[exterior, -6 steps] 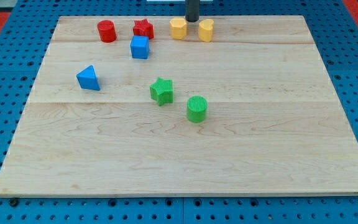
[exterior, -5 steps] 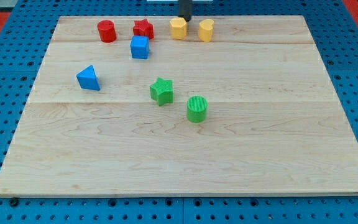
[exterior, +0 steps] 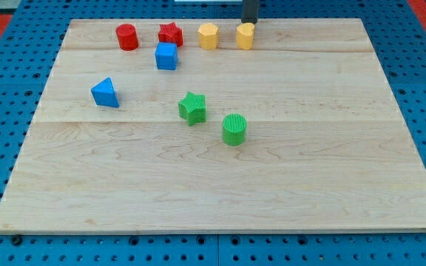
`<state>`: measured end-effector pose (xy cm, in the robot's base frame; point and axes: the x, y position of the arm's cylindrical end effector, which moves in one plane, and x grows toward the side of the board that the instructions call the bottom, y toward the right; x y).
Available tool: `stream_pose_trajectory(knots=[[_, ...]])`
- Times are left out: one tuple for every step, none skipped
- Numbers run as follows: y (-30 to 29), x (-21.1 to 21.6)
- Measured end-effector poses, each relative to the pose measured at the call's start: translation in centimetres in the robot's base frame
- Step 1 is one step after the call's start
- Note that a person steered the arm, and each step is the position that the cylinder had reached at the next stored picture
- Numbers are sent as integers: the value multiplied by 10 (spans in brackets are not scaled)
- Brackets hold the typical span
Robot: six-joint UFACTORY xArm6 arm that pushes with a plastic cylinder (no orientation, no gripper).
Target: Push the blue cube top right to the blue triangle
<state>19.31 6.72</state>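
Observation:
The blue cube sits near the view's top, left of centre, just below the red star. The blue triangle lies lower and to the left of it, about a hand's width apart. My tip shows at the view's top edge, right behind the right yellow block and far to the right of the blue cube, touching neither blue block.
A red cylinder and a yellow hexagon block stand in the top row. A green star and a green cylinder sit near the board's middle. The wooden board lies on a blue pegboard.
My tip has moved from between the two yellow blocks, first left, then right to behind the right yellow block. The yellow hexagon shifted slightly left. The blue blocks have not moved.

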Motion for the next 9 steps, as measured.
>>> stream_pose_trajectory(knots=[[29,-1],[109,7],[117,9],[97,29],[63,67],[32,94],[12,110],[12,110],[-10,120]])
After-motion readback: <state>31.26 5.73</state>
